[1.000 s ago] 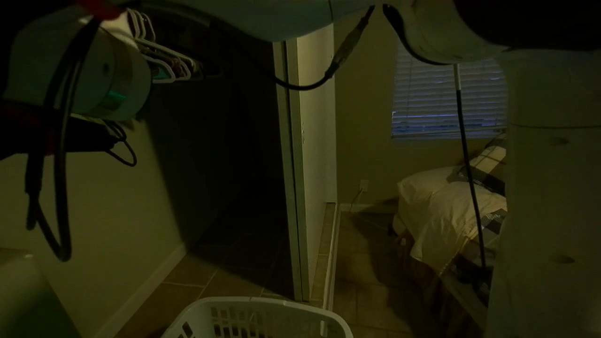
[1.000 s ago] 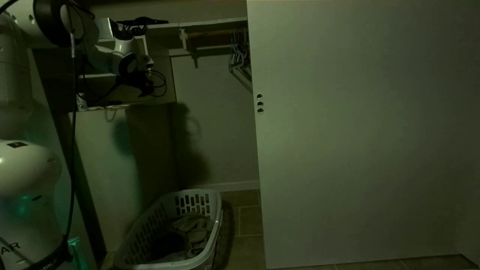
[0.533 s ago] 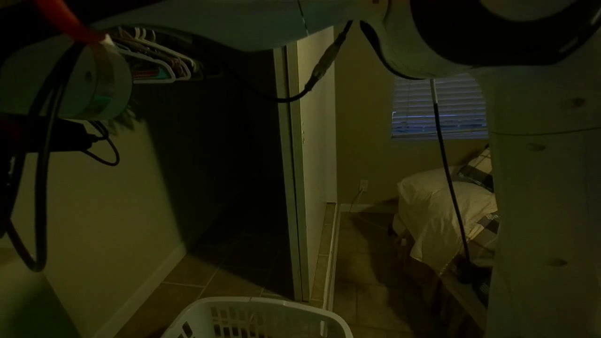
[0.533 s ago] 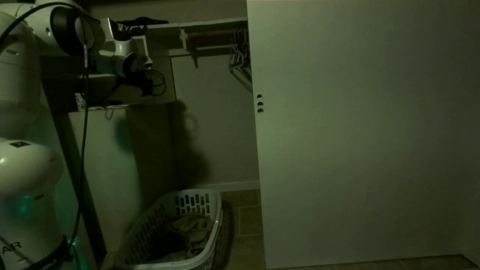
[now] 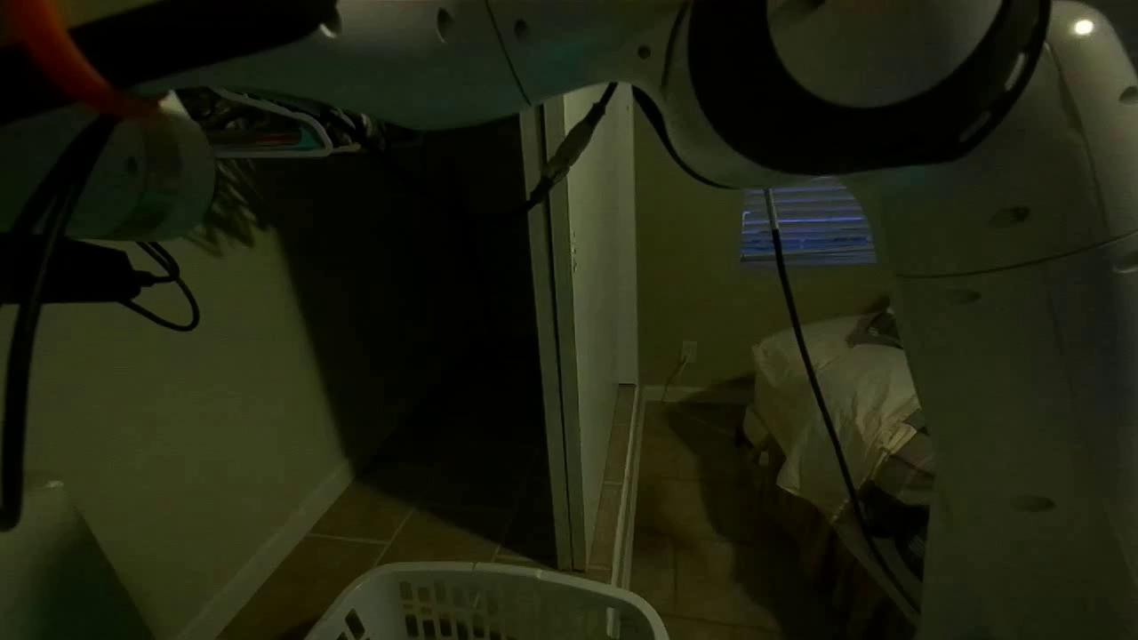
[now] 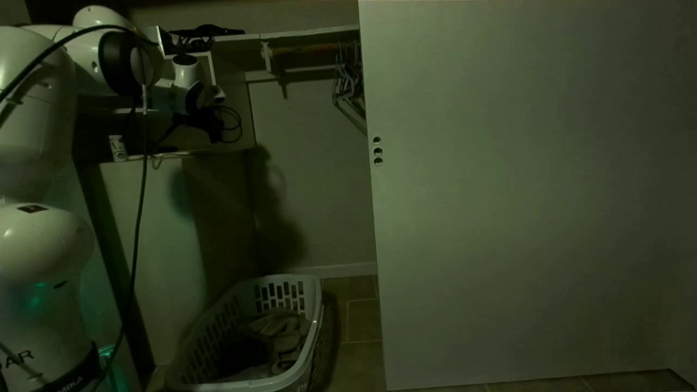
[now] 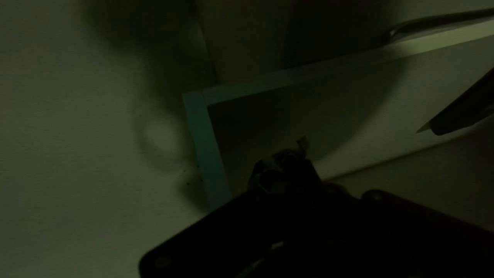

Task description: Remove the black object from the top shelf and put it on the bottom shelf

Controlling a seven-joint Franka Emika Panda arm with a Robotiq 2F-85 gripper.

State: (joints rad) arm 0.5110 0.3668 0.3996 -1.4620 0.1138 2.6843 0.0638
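Note:
The scene is dim. A black strappy object [image 6: 204, 35] lies on the top shelf [image 6: 305, 32] in an exterior view. A flat dark object [image 6: 163, 148] lies on the lower shelf [image 6: 196, 152]. In the wrist view a dark object with a pointed tip [image 7: 463, 108] lies on a pale shelf board [image 7: 370, 112]; I cannot tell if it is the same one. My gripper [image 6: 214, 133] hangs at the front of the lower shelf space. In the wrist view its fingers [image 7: 283, 170] meet at the tips, and I make out nothing held between them. In an exterior view its fingers are out of frame.
A laundry basket [image 6: 310, 348] with cloth stands on the floor. A white sliding door [image 6: 517, 190] closes off one side. Hangers [image 6: 348, 87] hang from a rod. A small white box [image 6: 117, 148] stands on the lower shelf. A cable [image 6: 142, 190] hangs from the arm.
The arm's elbow and forearm have shifted toward the closet and downward. The wrist has moved slightly, ending at about the same height. The black object on the top shelf has not moved.

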